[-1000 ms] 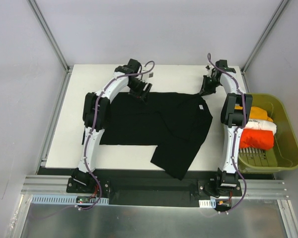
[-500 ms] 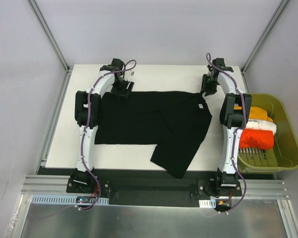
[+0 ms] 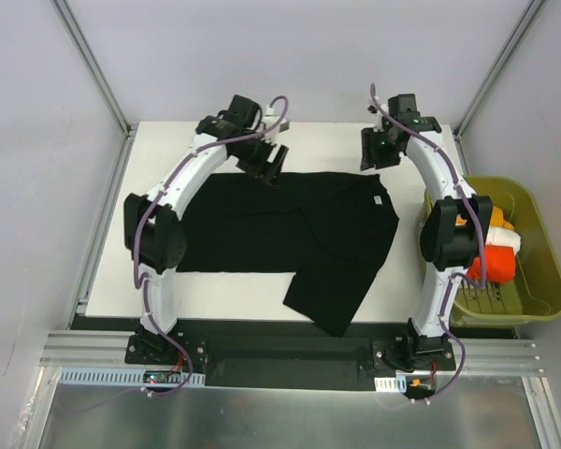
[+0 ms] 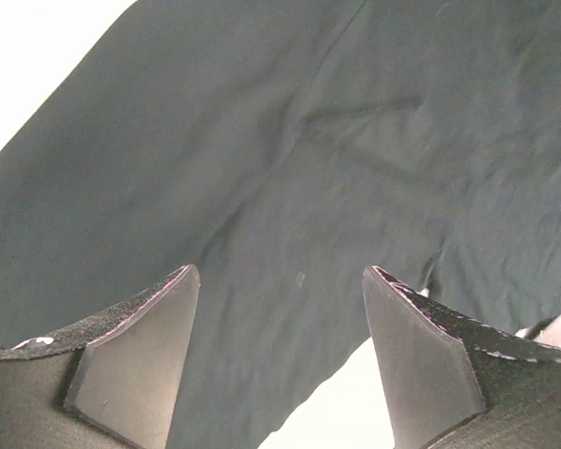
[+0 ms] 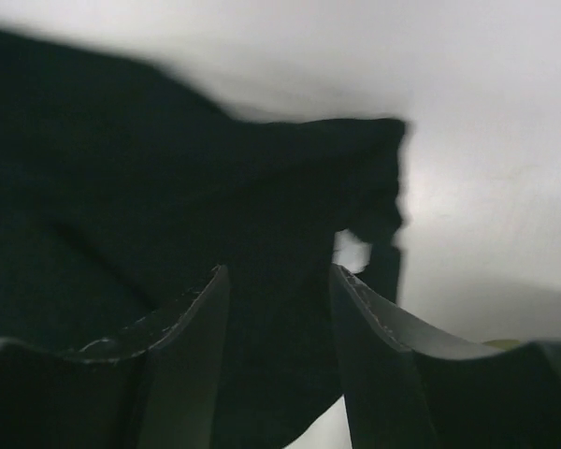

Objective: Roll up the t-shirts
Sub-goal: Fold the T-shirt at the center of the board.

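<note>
A large black t-shirt (image 3: 290,234) lies spread on the white table (image 3: 168,140), its lower part folded toward the front edge. My left gripper (image 3: 266,166) hovers over the shirt's far edge; the left wrist view shows this gripper (image 4: 280,269) open, with only cloth (image 4: 290,168) beneath. My right gripper (image 3: 372,157) hangs just beyond the far right corner. Seen from its blurred wrist view, the right gripper (image 5: 279,268) is open and empty above the dark shirt (image 5: 122,215). Orange (image 3: 494,221), white (image 3: 507,242) and red-orange (image 3: 497,267) bundles sit in the bin.
The olive-yellow plastic bin (image 3: 542,271) stands off the table's right edge, partly hidden by my right arm's elbow (image 3: 453,234). Metal frame posts rise at the table's far corners. Bare white table shows beyond the shirt and along its left side.
My right gripper has opened, let go of the shirt's far right corner and drawn back from it. The left gripper swung left, then back right along the far edge, and opened a little wider.
</note>
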